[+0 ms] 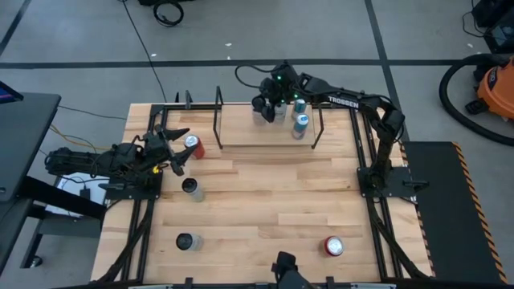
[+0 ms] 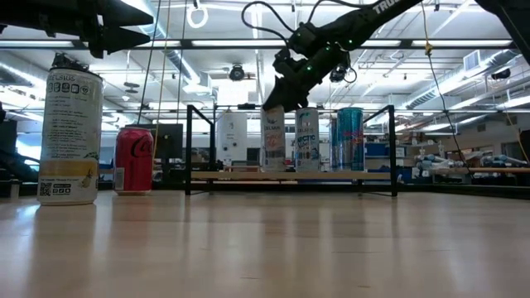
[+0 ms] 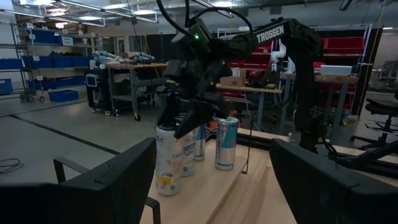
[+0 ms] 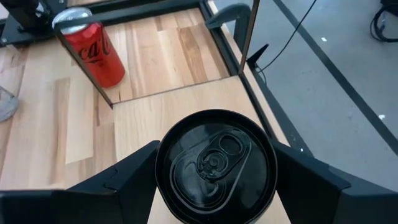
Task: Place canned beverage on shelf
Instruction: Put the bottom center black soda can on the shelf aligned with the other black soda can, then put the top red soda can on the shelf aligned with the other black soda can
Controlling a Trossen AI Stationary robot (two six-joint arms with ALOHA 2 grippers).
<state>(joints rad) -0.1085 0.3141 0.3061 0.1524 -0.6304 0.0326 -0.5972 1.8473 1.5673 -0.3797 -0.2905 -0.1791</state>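
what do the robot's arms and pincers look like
Both arms are dark, jointed and matte. The right arm carries white TROSSEN lettering, a looping black cable and a small green light near its wrist. Each pincer, left and right, has two broad, flat black fingers.

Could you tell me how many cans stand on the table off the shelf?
4: Coke can by the shelf's left end; pale can in front of it; dark-topped can front left; red can front right.
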